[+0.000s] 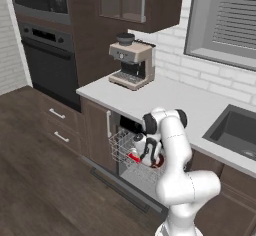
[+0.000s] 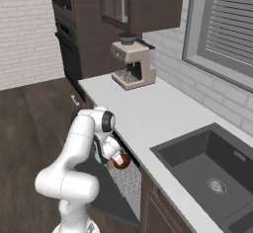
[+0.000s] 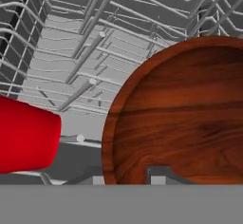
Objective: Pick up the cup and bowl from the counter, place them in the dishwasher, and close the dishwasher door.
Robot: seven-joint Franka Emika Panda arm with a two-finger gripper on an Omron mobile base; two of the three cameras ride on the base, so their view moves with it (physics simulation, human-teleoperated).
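Right above my fingers I see the bowl in the dishwasher rack; whether they clamp it or stand apart, I cannot tell. The cup lies on its side just beside the bowl. Beyond runs the counter.
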